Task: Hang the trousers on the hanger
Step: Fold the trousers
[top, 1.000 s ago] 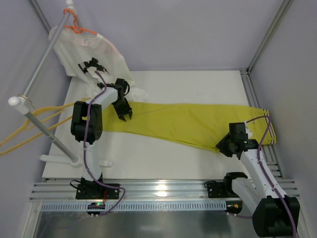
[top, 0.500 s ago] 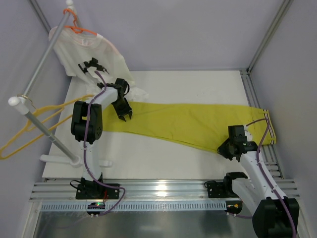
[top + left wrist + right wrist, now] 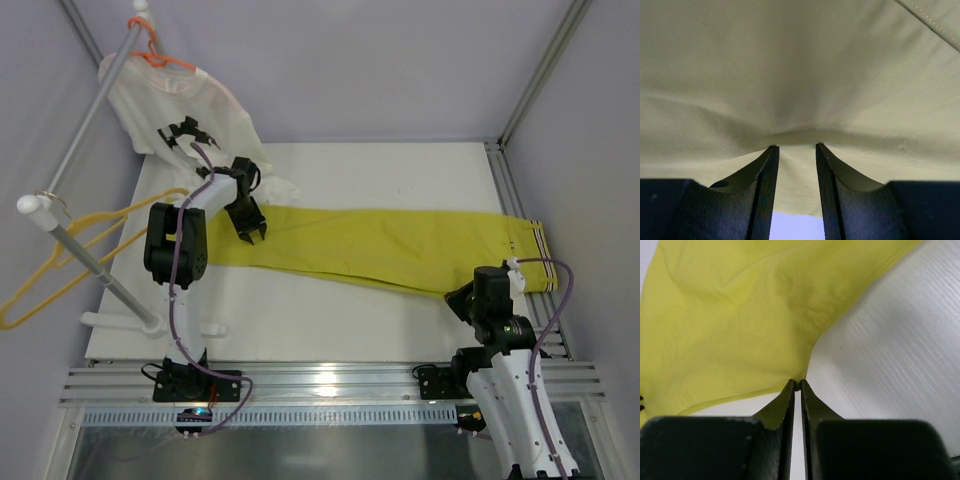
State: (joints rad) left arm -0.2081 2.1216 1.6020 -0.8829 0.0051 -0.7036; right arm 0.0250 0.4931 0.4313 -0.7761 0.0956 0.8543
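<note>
The yellow-green trousers (image 3: 400, 245) lie flat across the white table (image 3: 400, 175), with the striped band at the far right. My left gripper (image 3: 252, 236) stands on their left end. In the left wrist view its jaws (image 3: 796, 147) sit partly apart, pressing into the puckered cloth but holding nothing. My right gripper (image 3: 460, 299) is at the near right edge of the trousers. In the right wrist view its jaws (image 3: 798, 385) are shut on a corner of the yellow cloth (image 3: 740, 315). The thin yellow hanger (image 3: 130, 211) hangs off the table's left side by the rack.
A white T-shirt with black print (image 3: 185, 115) hangs on an orange hanger from the metal rail (image 3: 85, 130) at the back left. The rack's post (image 3: 105, 275) stands at the table's left edge. An aluminium frame (image 3: 330, 385) runs along the near edge.
My right gripper has closed on the trousers' near corner, and the right arm has risen a little with it. The left arm has not moved.
</note>
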